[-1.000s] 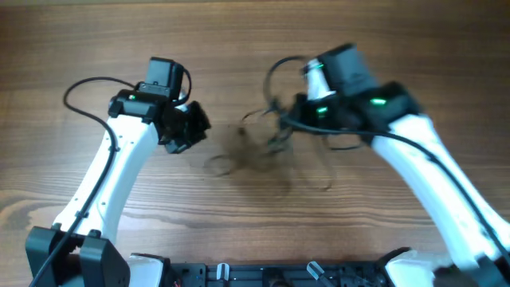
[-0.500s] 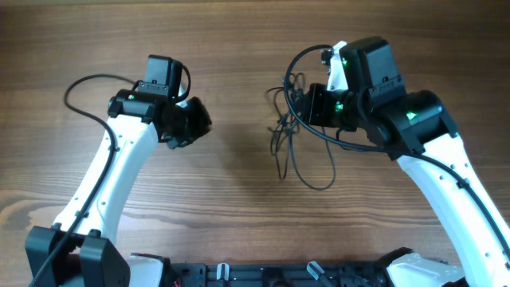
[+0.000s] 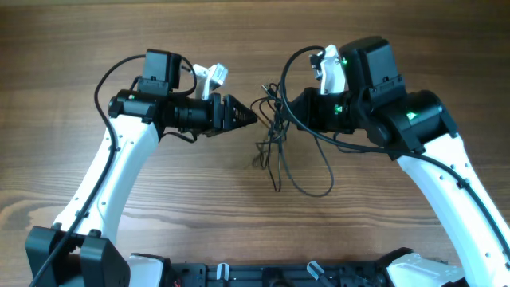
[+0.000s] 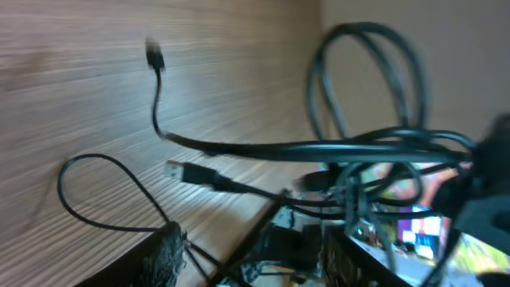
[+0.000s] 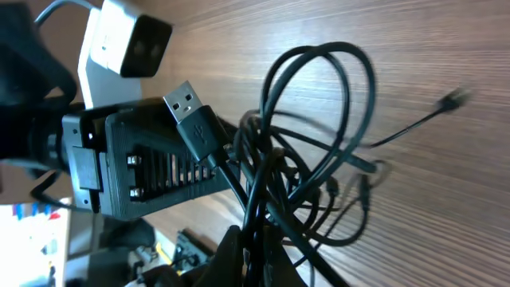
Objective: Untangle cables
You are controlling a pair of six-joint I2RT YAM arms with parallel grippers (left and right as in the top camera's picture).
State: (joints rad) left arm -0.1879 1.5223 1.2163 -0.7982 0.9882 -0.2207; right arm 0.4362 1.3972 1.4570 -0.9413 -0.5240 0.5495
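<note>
wood-grain tabletop point(image 3: 80, 48) seen from above, with 2 white robot arms meeting over its middle. the right pincer point(image 3: 307, 112) is clenched on a knot of thin dark cables point(image 3: 279, 139), and loops and tails spill out of the knot. the left pincer point(image 3: 245, 119) points at the knot from just beside it, jaws parted, grasping nothing. to do this step well, it should probably close on 1 loose strand near the usb plug point(image 5: 185, 100), not the whole clump, then draw away slowly.
</note>
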